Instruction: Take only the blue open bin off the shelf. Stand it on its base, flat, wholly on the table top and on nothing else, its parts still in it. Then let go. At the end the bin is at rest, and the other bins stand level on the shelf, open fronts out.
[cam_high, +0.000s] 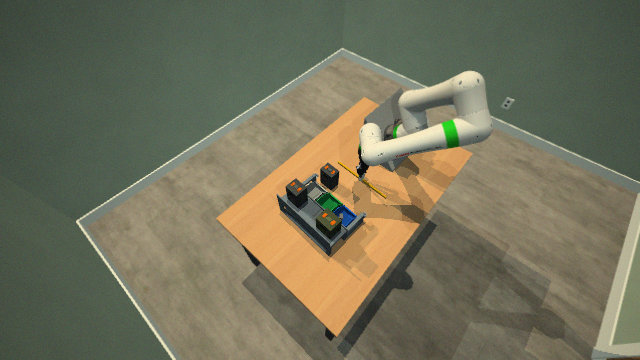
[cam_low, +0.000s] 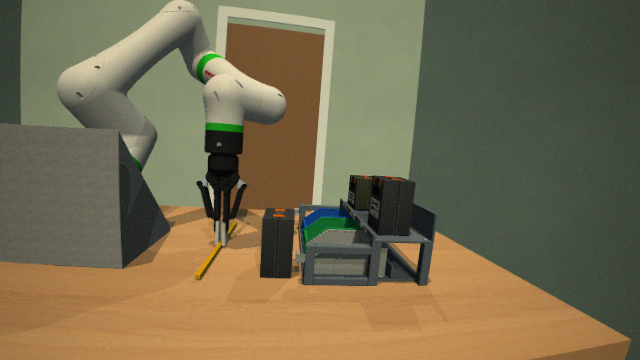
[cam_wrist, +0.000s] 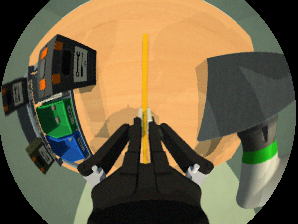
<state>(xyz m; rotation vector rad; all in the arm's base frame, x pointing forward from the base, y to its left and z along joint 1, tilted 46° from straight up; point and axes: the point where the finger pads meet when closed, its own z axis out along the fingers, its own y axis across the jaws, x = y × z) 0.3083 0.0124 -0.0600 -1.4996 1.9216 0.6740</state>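
Observation:
The blue open bin (cam_high: 346, 215) sits at the end of the grey shelf's (cam_high: 320, 220) lower level, beside a green bin (cam_high: 328, 201). It also shows in the side view (cam_low: 320, 216) and the wrist view (cam_wrist: 67, 148). My gripper (cam_low: 221, 242) points straight down, well to the left of the shelf. It is shut on a long thin yellow rod (cam_low: 215, 251) near the rod's middle, right at the table top. The rod runs straight ahead in the wrist view (cam_wrist: 144, 90). I cannot see the bin's parts.
Two black boxes (cam_low: 382, 204) stand on the shelf's top level. A third black box (cam_low: 277, 242) stands on the table between my gripper and the shelf. A large grey block (cam_low: 65, 195) stands behind my arm at the table's far end.

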